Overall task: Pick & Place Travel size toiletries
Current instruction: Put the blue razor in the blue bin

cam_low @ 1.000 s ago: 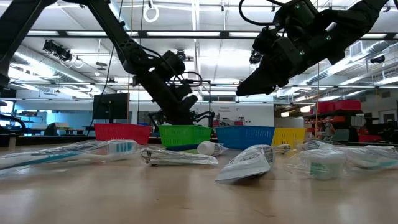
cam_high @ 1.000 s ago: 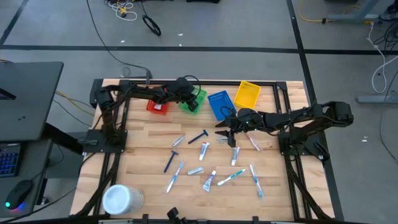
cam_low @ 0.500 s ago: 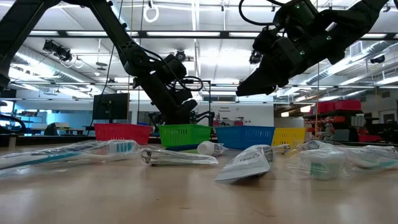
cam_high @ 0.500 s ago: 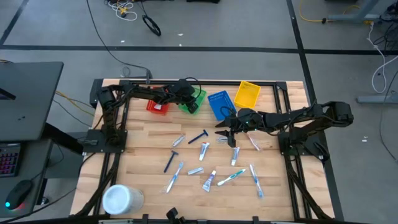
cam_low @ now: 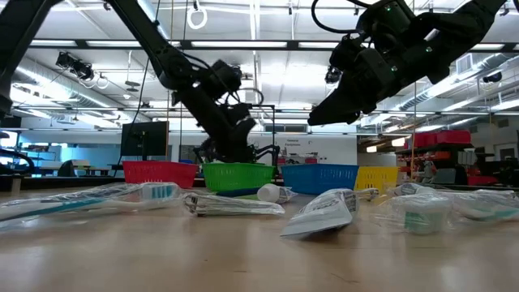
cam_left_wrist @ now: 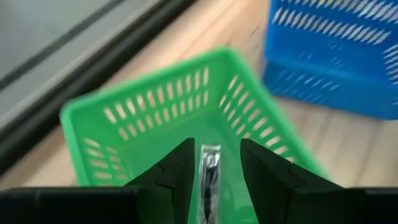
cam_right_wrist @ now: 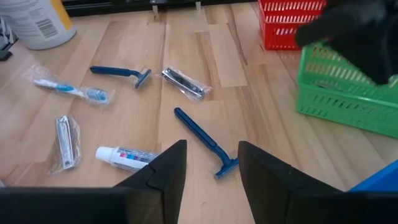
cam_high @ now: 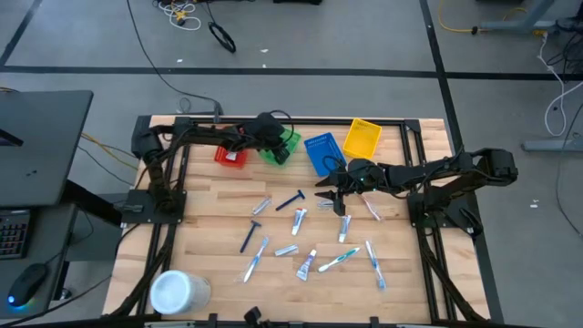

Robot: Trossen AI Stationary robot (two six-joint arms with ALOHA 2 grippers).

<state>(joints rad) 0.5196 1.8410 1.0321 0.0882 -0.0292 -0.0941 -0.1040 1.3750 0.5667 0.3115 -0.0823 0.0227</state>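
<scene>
Left tool [cam_left_wrist: 210, 163] over green basket [cam_left_wrist: 124, 118], fingers opening to let go of slim silver wrapped item [cam_left_wrist: 209, 177]. Right tool [cam_high: 328, 191] above bench [cam_high: 209, 228], fingers parted, empty, near blue razor [cam_right_wrist: 205, 142].

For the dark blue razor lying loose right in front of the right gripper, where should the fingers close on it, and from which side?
Grip the dark blue plastic razor at the middle of its slim straight handle, coming straight down from above, fingers either side of the handle. It lies flat on the wooden table, apart from the other items, and its wider head would be harder to pinch. The right gripper hangs open just above it, probably needing only a small turn.
</scene>
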